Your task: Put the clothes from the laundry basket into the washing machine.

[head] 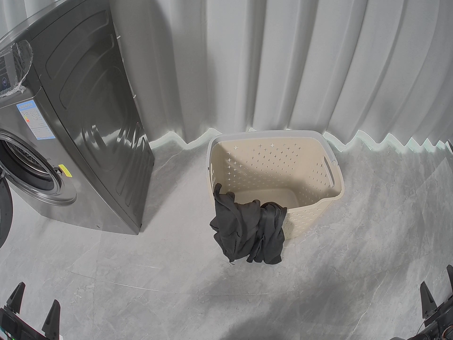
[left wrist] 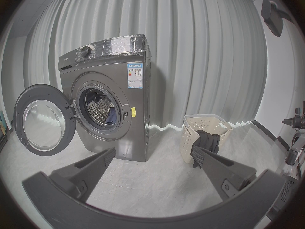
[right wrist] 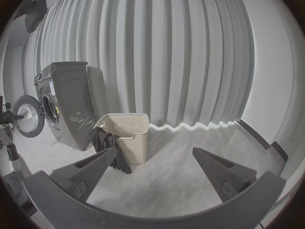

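Observation:
A beige laundry basket [head: 278, 166] stands on the floor before the curtain, with a dark garment [head: 247, 227] draped over its near rim and hanging down outside. The basket [left wrist: 206, 126] and the garment [left wrist: 206, 142] also appear in the left wrist view, the basket [right wrist: 130, 132] and garment [right wrist: 108, 147] in the right wrist view. A grey washing machine [head: 80, 119] stands to the left, its round door [left wrist: 43, 120] swung open, some cloth inside the drum [left wrist: 100, 108]. My left gripper [head: 33, 308] and right gripper [head: 439, 289] are low and near, both open and empty.
Pleated white curtain [head: 292, 53] runs along the back. Grey tiled floor [head: 165, 270] lies bare between the grippers, the basket and the machine. The machine's open door [head: 4, 213] juts out at the far left.

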{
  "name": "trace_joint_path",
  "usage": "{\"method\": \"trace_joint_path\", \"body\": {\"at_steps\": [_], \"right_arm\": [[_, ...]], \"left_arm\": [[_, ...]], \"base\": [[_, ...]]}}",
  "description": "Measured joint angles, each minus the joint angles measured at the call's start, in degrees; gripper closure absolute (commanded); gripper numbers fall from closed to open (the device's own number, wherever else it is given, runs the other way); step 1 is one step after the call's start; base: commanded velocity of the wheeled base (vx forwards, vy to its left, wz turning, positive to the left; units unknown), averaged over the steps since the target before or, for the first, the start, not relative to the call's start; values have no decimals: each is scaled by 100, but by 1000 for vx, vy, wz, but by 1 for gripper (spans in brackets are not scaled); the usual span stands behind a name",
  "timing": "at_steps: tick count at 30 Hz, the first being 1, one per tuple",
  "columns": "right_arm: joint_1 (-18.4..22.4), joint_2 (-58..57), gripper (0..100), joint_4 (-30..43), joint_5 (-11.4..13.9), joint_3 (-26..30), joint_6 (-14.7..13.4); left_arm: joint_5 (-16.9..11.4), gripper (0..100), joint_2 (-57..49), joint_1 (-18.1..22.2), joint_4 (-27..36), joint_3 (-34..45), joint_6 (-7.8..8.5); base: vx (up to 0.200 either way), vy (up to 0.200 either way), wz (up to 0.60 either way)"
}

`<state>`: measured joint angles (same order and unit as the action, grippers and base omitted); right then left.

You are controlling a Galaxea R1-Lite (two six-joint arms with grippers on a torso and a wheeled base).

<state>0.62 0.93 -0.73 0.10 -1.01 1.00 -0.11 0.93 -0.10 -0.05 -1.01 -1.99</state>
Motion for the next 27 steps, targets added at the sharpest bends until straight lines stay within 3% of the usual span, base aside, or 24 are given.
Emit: {"method": "trace_joint_path", "body": {"at_steps": [5,12,19,27], "right_arm": [[15,22,0,-517,-34,-226,-2],[-57,773,0,-635,132,-1056,-155],[-386,2314,0,-430,444,-1134,-556],[-808,4159,0,-728,646,-1053,-712]], "left_arm": [[-2,0,0,0,0,0,7],[-5,0,0,0,0,0,21],[-5,0,0,0,0,0,10],[-5,0,0,0,0,0,0]], "base": [[0,0,0],[171,0,0],[0,0,0],[0,0,0]]}}
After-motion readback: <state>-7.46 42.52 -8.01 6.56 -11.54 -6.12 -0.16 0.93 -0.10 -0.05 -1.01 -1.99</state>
